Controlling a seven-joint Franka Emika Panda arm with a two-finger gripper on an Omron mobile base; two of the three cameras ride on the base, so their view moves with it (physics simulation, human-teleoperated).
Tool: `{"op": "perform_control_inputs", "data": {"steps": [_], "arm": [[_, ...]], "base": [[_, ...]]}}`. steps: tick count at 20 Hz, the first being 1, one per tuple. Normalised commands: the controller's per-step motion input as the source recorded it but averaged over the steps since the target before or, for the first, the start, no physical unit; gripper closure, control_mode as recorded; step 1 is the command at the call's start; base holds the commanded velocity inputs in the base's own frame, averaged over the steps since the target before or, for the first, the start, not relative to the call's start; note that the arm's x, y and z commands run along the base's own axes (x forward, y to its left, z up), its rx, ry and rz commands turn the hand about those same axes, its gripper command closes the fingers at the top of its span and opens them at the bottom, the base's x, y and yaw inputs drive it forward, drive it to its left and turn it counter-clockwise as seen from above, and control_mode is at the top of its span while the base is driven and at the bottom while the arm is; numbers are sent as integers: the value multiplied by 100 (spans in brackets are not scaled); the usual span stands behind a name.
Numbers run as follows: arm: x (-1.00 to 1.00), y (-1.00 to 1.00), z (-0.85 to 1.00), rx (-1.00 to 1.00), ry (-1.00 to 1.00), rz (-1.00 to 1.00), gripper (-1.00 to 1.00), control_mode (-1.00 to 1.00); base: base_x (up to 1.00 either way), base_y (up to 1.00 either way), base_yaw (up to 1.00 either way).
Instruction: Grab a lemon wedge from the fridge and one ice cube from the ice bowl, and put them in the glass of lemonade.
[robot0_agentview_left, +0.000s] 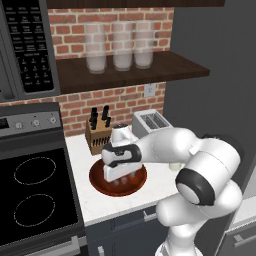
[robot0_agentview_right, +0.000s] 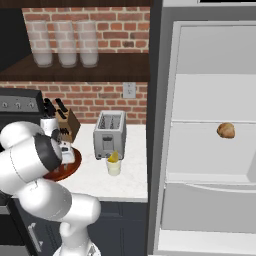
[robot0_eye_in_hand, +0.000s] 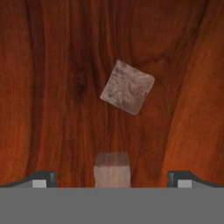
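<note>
With a lemon wedge (robot0_agentview_right: 113, 157) already in the glass (robot0_agentview_right: 114, 166), the gripper (robot0_eye_in_hand: 112, 177) hangs over the ice bowl (robot0_agentview_left: 97, 184), jaws released and straddling an ice cube (robot0_eye_in_hand: 112, 173); next comes lowering and clenching.

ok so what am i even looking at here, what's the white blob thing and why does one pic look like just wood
The white blob is a robot arm in a computer-drawn kitchen. Two pictures come from cameras behind it, one on its left and one on its right. The third comes from a camera on its hand looking straight down, so the wood is the inside of the ice bowl, with an ice cube in the middle and another between the tips of the tool. The tool is open and holds nothing.

On the counter stand the bowl, a toaster, a knife block and the glass of lemonade, with a yellow lemon wedge at its top. The fridge stands open with a brown lump on a shelf.
</note>
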Motion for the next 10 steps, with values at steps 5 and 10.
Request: {"op": "perform_control_inputs", "data": {"steps": [5,10], "arm": [[-1,0,-10,0,0,0,-100,-100],[-18,0,-2,0,0,0,-100,-100]], "base": [[0,0,0],[0,0,0]]}}
